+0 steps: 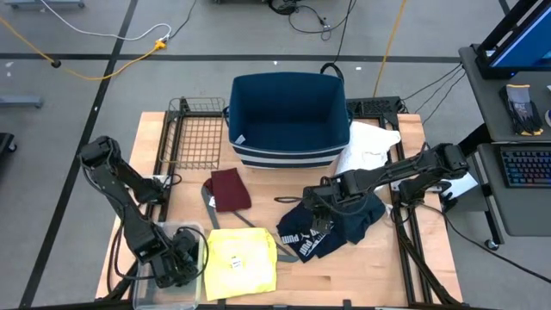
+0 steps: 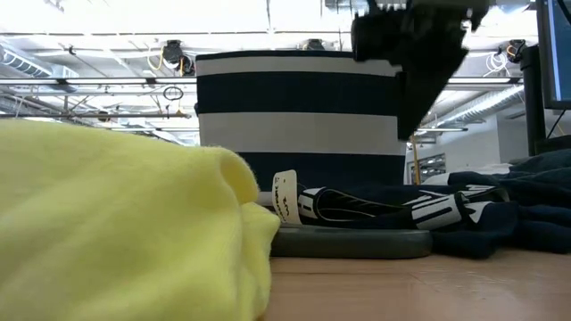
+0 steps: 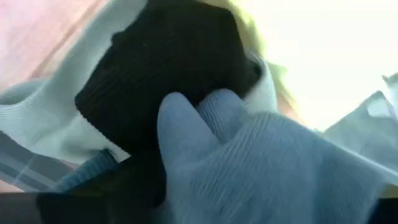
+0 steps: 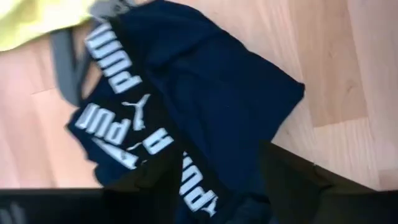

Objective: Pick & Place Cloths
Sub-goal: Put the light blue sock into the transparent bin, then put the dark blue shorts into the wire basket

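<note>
1. The left gripper (image 1: 176, 263) is sitting in a clear bin (image 1: 169, 294) at the table's (image 1: 344, 275) near left corner, just left of the yellow T-shirt (image 1: 241, 263). The arm and the bin's contents are partly hiding its fingers, but they are standing mostly open; I cannot tell whether they are moving.
2. In the left wrist view, a black piece (image 3: 161, 74) and a grey-blue piece (image 3: 261, 162) are filling the frame and lying against each other; whether the fingers are touching them is not showing.
3. The yellow T-shirt is lying flat near the table's front edge; in the low view it is blocking the whole left side.
4. The right gripper (image 1: 323, 211) is hanging over the navy fabric (image 1: 331, 228), right of the T-shirt. Its fingers are only dark shapes at the wrist view's edge, so I cannot tell how wide they are standing or whether they are touching the fabric.
5. The navy fabric is lying crumpled, its white letters facing up, with a grey hanger (image 1: 288, 250) poking out between it and the T-shirt.
6. The maroon piece (image 1: 230, 189) is lying behind the T-shirt.
7. The white shirt (image 1: 366, 148) is lying farther back right, partly under the right arm, beside the navy basket (image 1: 288, 120).
</note>
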